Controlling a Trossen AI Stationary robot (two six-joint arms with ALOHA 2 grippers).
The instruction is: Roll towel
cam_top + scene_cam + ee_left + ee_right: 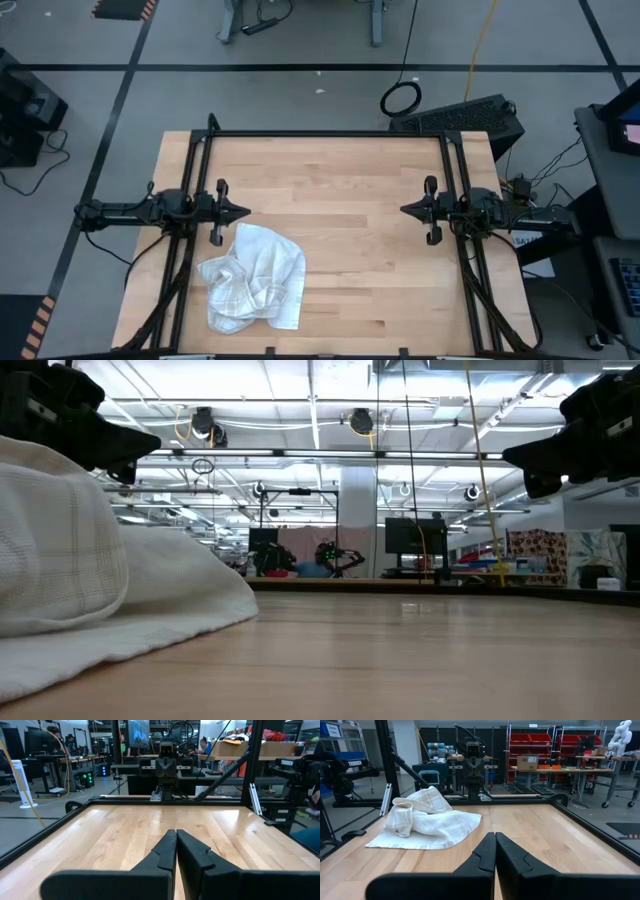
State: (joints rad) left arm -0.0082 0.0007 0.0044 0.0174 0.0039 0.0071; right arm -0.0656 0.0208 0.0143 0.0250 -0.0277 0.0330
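High view first: the table [340,170] is pale butcher-block wood inside a black frame, and the towel [253,277] lies crumpled in a loose heap on its near-left part, unrolled, edges folded over themselves. The left gripper [243,212] hovers just beyond the towel, fingers pressed together, holding nothing. Across from the towel, well apart, the right gripper [405,210] points back toward it, fingers also together and empty. Around the table there's grey floor with black tape lines, a coiled black cable [400,98] past the far edge and a dark keyboard [460,113] off to the right. At table height the towel [90,570] bulks up large, its faint grey check showing. Behind it the room opens out: ceiling light strips, hanging cables, monitors, red storage bins [542,742] and people at benches beyond the table.
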